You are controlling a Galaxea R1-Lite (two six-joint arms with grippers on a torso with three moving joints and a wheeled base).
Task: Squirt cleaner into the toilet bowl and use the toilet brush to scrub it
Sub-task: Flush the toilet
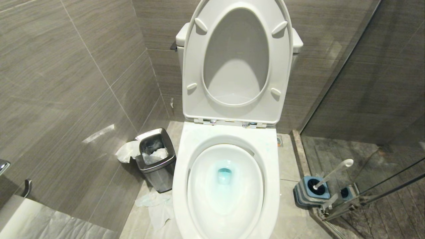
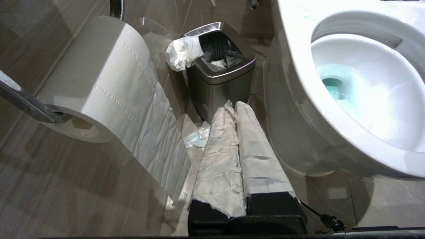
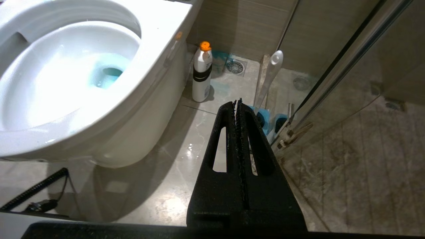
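- While both arms stay out of the head view, each wrist camera shows its own pincer hanging low beside the toilet bowl (image 1: 225,186).
- Nearest in the right wrist view, the right gripper (image 3: 237,101) has its black toothed fingers pressed together, holding nothing, above the wet floor tiles (image 3: 172,186).
- Just past its tips stands the toilet brush (image 3: 269,74), white handle leaning up out of its blue-topped holder (image 1: 312,191), against the glass shower door (image 3: 348,59).
- Further on, a white bottle with an orange cap (image 3: 202,73) stands on the floor close beside the bowl's base.
- Likewise closed and empty, the left gripper (image 2: 235,104) has its fingers wrapped in white paper, tips close to the steel waste bin (image 2: 219,83).
- Teal-blue cleaner (image 1: 224,174) tints the water at the bowl's drain; seat and lid (image 1: 237,63) stand raised.
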